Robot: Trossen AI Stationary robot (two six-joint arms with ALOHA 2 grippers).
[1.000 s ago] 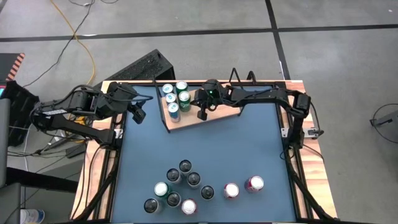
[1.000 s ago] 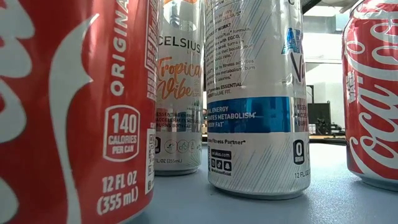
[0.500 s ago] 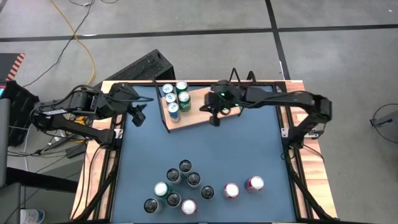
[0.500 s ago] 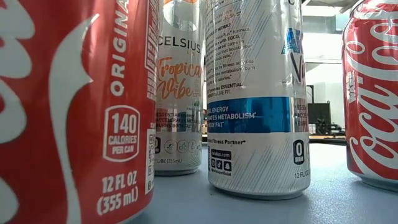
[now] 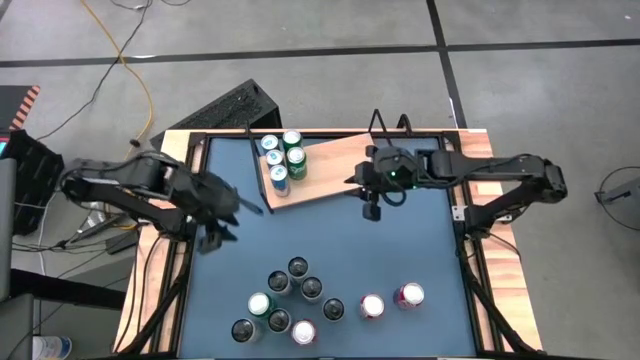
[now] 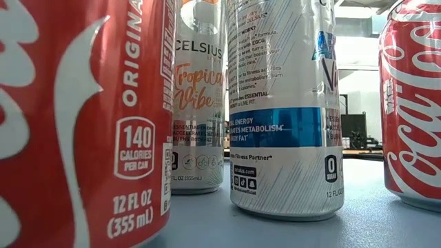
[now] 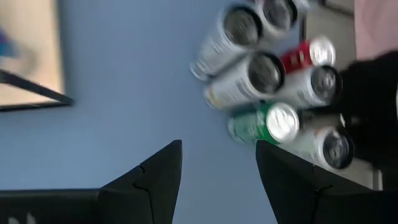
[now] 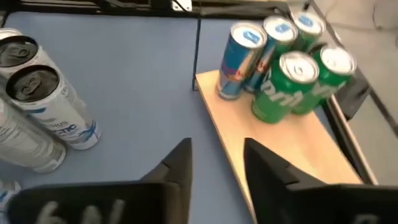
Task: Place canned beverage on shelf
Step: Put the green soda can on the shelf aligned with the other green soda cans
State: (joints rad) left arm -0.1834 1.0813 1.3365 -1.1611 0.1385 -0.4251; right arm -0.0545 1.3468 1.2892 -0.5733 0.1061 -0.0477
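Wooden shelf (image 5: 325,170) carries five cans (image 5: 281,159) — both tools (image 5: 371,212) (image 5: 212,237) released, empty, beside it.

Glossy printed metal drink cans (image 8: 283,84) with shiny silver tops, pale smooth-grained wooden shelf board (image 5: 325,170) in thin black wire frame, matt blue tabletop (image 5: 400,250), matt black plastic gripper fingers (image 7: 149,177)

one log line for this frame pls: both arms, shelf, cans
left pincer: open, empty, facing table cans | right pincer: open, empty, beside shelf | shelf cans: five, clustered at one end
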